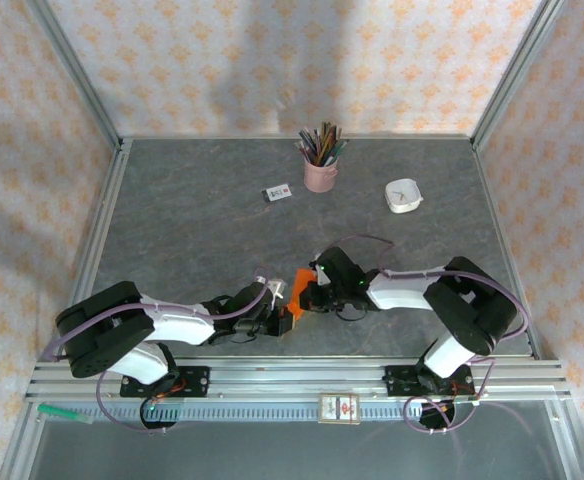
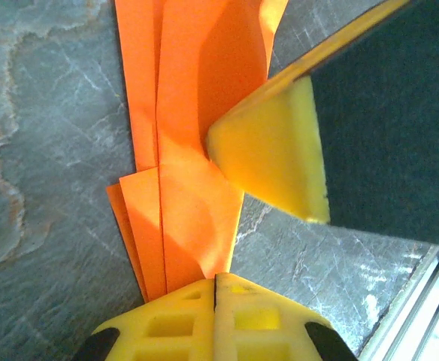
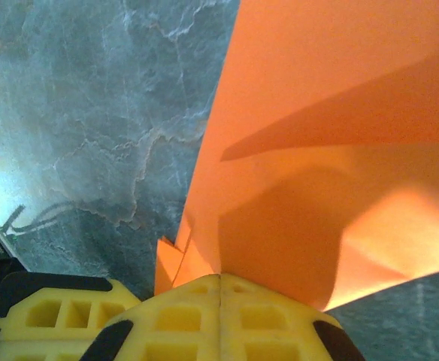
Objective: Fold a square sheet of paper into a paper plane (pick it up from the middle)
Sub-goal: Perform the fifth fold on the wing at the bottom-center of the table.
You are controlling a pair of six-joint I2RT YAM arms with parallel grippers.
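No legible text, card (image 1: 277, 193) print and rail label (image 1: 339, 409) too small

A grey, marbled bench (image 1: 192, 230) takes up the middle of the top view. At its upper centre stands a pink cup (image 1: 320, 177) stuffed with pencils (image 1: 321, 143). Just left of the cup lies a small white card with dark print (image 1: 277, 193), and a small white dish (image 1: 403, 196) sits well apart to the right. Patterned peach wallpaper (image 1: 272, 60) backs the scene. A metal rail (image 1: 272, 380) along the bottom carries a small label (image 1: 339, 409), and a green stick (image 1: 62, 410) lies at lower left.
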